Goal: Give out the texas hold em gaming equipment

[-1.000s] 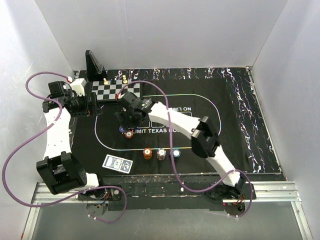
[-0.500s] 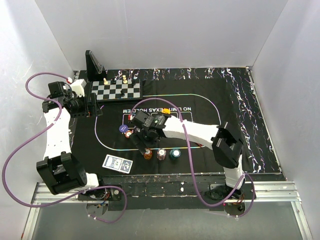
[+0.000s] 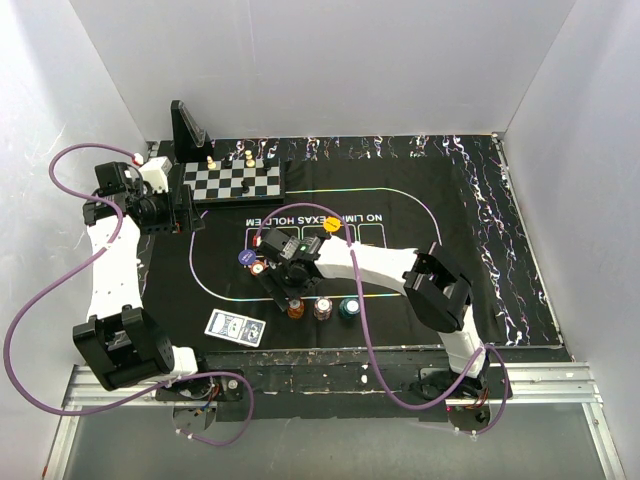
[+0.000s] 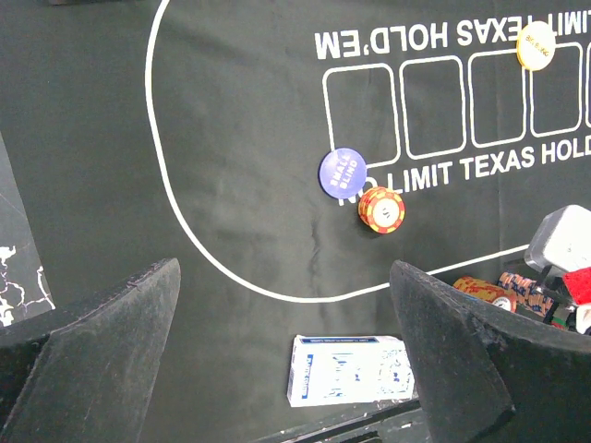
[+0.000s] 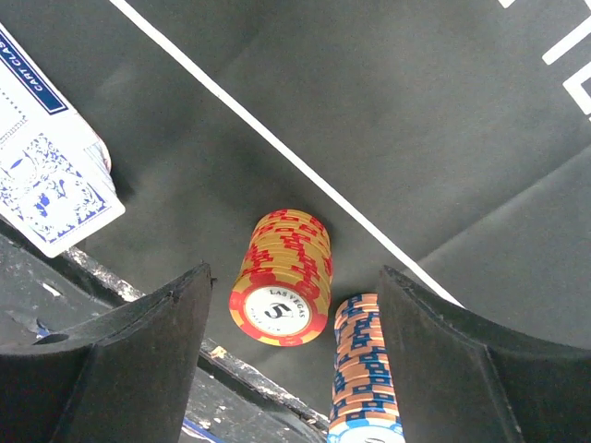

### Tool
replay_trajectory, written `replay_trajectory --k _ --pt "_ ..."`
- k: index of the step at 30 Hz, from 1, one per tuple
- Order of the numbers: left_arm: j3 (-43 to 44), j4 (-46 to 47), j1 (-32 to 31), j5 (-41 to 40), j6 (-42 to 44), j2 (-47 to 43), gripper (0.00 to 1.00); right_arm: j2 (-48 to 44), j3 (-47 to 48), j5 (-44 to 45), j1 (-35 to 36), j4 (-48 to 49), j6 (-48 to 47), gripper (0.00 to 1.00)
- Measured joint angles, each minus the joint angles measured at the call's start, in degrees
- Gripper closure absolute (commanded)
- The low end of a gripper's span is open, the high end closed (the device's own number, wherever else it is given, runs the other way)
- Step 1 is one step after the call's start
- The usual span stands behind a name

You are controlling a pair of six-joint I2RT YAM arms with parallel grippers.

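R hand (image 5: pixel 294 300) wide open, empty, straddling orange chip stack (image 5: pixel 282 275) on mat (image 5: pixel 416 111), fingers clear of it; card deck (image 5: pixel 51 175) just left. L hand (image 4: pixel 283 277) wide open, empty.

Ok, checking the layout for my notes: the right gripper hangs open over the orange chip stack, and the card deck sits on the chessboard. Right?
Only the deck is wrong: the top view shows the card deck lying on the black mat near its front edge. The rest holds.
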Motion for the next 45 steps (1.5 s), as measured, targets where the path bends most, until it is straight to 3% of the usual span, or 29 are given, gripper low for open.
replay_trajectory --k 3,6,23,31,39,45 --pt "0.00 0.00 0.00 0.00 0.00 0.00 0.02 0.46 0.00 -0.15 0.00 0.13 0.35 0.33" --pt "0.00 0.00 0.00 0.02 -0.02 0.00 0.02 0.46 0.00 -0.15 0.00 0.37 0.70 0.36" --pt "0.13 0.00 0.00 -0.13 0.02 -0.07 0.02 1.22 -0.13 -1.09 0.00 0.42 0.96 0.27" --pt "0.85 0.00 0.00 -0.15 0.04 -0.09 0.02 1.22 -1.60 -1.38 0.00 0.55 1.14 0.35" --pt "0.85 0.02 0.00 -0.15 0.04 -0.09 0.02 1.22 -1.95 -1.53 0.00 0.72 1.60 0.58" --pt "0.90 0.00 0.00 -0.17 0.09 -0.09 0.02 1.18 -1.73 -0.28 0.02 0.37 1.66 0.62"
